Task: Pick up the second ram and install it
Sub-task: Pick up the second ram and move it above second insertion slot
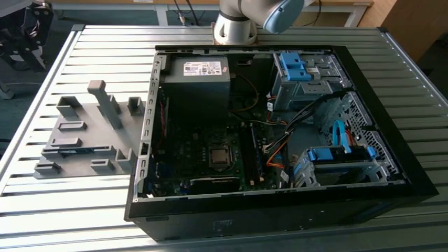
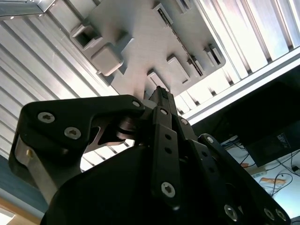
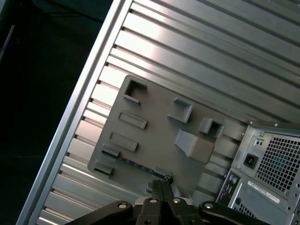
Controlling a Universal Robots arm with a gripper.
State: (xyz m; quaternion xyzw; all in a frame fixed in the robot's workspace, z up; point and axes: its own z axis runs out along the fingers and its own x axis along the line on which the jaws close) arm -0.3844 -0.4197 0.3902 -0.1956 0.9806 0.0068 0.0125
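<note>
Hovering over the grey holder plate (image 3: pixel 159 133), the gripper (image 3: pixel 162 180) has its fingers pressed together, gripping nothing. The second ram (image 3: pixel 133 161) lies slotted in that plate. In the exterior view the plate sits at nine o'clock from the open computer case (image 1: pixel 266 218).

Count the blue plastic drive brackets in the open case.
2. One bracket sits at the far end of the case; the other bracket tops the nearer drive cage. Cables may hide more.
</note>
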